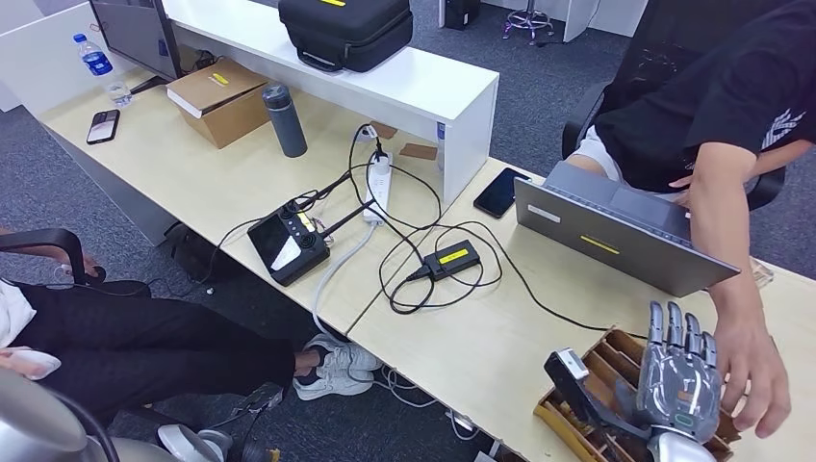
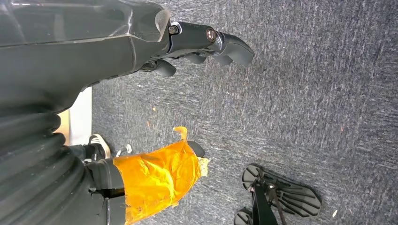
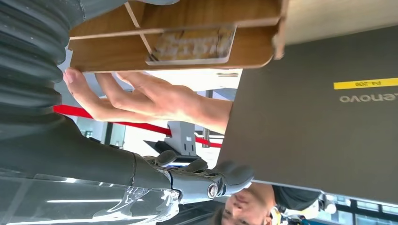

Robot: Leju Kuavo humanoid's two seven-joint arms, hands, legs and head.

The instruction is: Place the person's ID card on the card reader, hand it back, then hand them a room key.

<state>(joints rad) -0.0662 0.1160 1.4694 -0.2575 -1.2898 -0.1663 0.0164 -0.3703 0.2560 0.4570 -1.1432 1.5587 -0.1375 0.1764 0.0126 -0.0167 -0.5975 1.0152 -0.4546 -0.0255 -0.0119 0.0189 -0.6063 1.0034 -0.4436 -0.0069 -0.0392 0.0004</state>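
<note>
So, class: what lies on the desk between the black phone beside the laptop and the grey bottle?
In the head view, between phone and bottle: a white power strip and black cables.

A wooden organizer (image 1: 616,358) with slotted compartments is seen at the near right corner of the pale desk, partly covered by the robot's hand. In the right wrist view, a card (image 3: 191,44) with printed text is seen standing upright in one compartment of this organizer (image 3: 117,56), between thin wooden dividers. Its print cannot be read.
</note>
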